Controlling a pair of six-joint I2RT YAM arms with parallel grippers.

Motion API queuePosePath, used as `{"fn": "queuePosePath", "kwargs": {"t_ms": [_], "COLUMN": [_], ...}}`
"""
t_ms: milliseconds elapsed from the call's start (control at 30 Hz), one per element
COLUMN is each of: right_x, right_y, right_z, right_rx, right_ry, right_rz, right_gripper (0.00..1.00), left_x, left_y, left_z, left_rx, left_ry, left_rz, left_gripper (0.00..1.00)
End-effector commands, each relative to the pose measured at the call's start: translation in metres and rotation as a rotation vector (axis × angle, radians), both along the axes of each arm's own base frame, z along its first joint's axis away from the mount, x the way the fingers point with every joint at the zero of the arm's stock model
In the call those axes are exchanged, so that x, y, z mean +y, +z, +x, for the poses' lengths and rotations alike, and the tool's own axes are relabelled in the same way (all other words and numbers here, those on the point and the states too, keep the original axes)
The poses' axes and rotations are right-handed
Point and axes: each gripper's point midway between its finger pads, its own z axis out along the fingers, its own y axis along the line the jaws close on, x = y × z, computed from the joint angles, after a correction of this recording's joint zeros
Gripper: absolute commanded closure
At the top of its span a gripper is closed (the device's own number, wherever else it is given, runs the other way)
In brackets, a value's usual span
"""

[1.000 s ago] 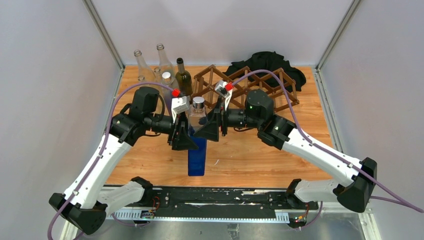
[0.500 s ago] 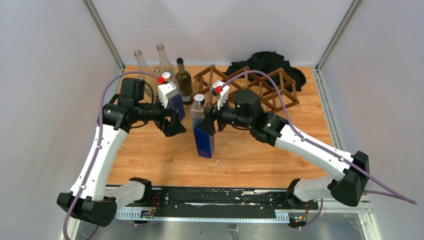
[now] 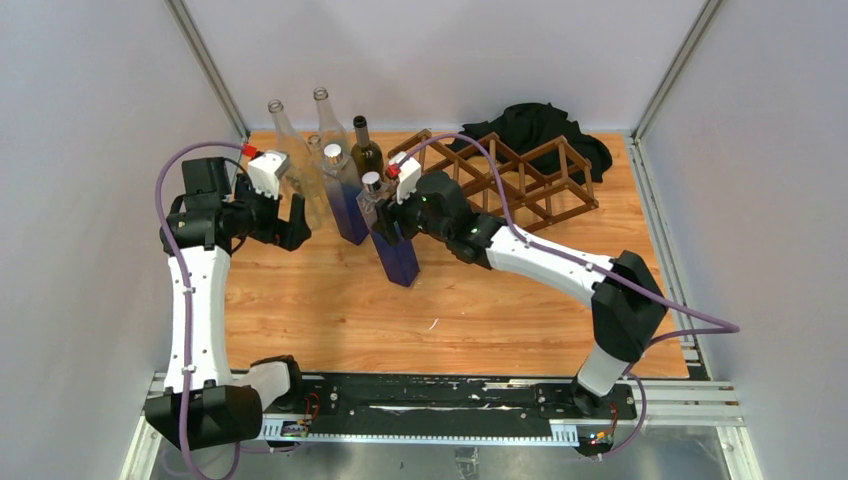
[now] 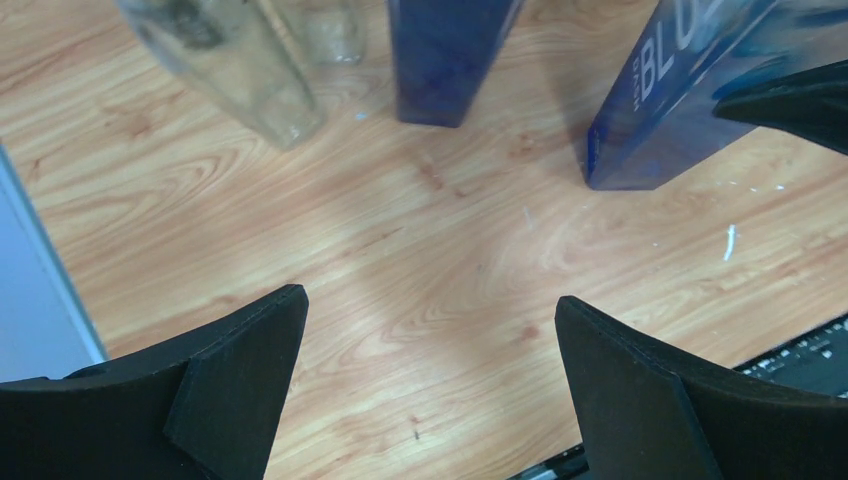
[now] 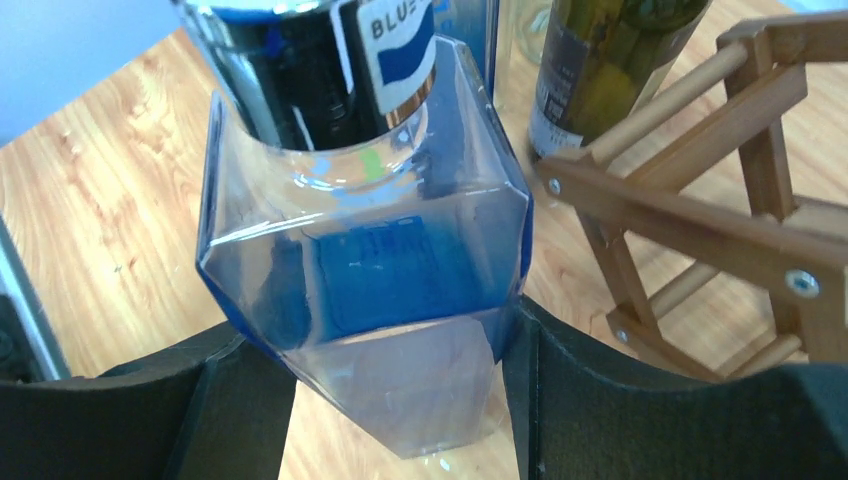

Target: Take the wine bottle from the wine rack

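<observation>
The right gripper (image 5: 400, 400) is clamping the blue square-sided glass bottle (image 3: 397, 250) near its shoulder, with both black fingers (image 5: 620, 400) pressing against the glass. The bottle is leaning slightly over the light wooden table (image 3: 500, 310); whether its base is touching the surface cannot be told. It is sitting just left of the dark brown wooden lattice wine rack (image 3: 520, 180), outside its cells. The left gripper (image 4: 430, 330) is hanging with its jaws spread wide and nothing between them, near a second blue bottle (image 3: 348, 205) and the clear glass bottles (image 3: 290, 150).

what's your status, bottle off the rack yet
Left end effector open, empty. Right end effector shut on blue bottle, off the wine rack. Other bottles standing close beside it.
</observation>
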Motion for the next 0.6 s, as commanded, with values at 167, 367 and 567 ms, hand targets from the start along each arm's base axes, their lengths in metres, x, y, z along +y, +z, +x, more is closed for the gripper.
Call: {"fn": "queuePosePath", "kwargs": {"t_ms": [167, 367, 567], "right_x": [0.024, 0.026, 0.020], "right_y": [0.091, 0.071, 0.056], "right_z": [0.047, 0.052, 0.047], "right_rx": [-0.236, -0.233, -0.227], "right_ry": [-0.087, -0.104, -0.102], "right_rz": [0.264, 0.264, 0.241], "right_gripper": [1.00, 1.00, 0.85], "left_x": [0.017, 0.018, 0.020], "left_y": [-0.002, -0.003, -0.004], "left_z": [0.005, 0.010, 0.018], "left_rx": [-0.069, -0.087, -0.111], "left_ry": [0.071, 0.080, 0.102], "left_rz": [0.035, 0.030, 0.020], "left_gripper": [0.00, 0.00, 0.00]}}
